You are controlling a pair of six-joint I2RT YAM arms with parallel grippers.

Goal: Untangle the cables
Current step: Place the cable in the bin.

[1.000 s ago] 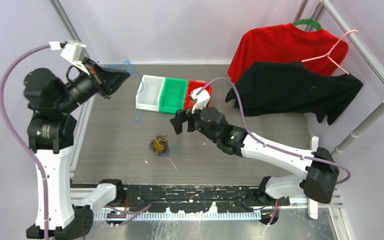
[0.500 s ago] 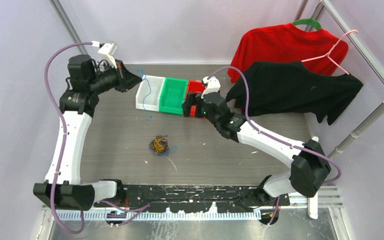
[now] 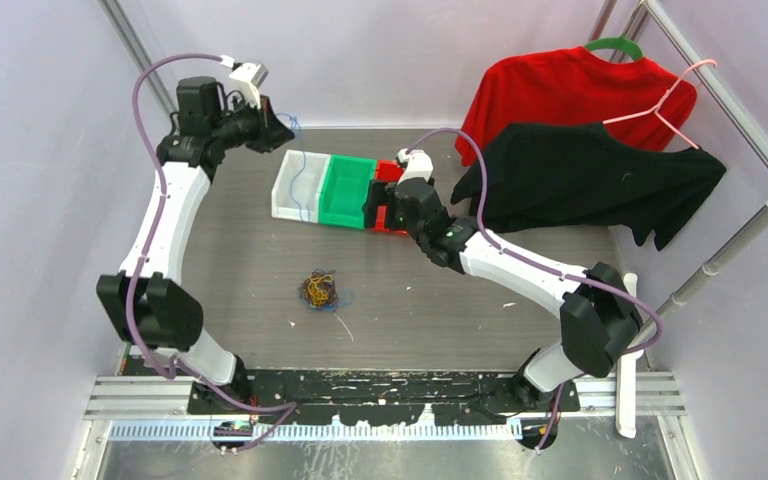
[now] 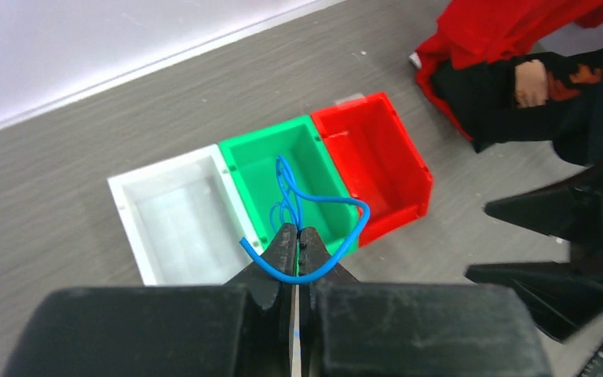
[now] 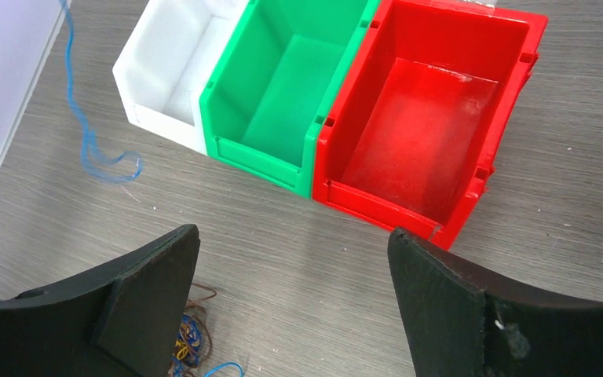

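Because my left hand (image 4: pixel 297 239) is clenched on the blue cable (image 4: pixel 361 212), that strand hangs below its tips, long axis near vertical, tail curling down beside the white bin (image 5: pixel 157 118). My right hand (image 5: pixel 292 236) is released, spread wide. The clump of cables (image 3: pixel 320 290) lies on the counter (image 3: pixel 260 260), nearer me than that hand and to its left.

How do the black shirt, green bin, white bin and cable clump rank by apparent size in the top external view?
1. black shirt, though it hangs and may be nearer the camera
2. green bin and white bin: they look alike, so not ranked
3. cable clump
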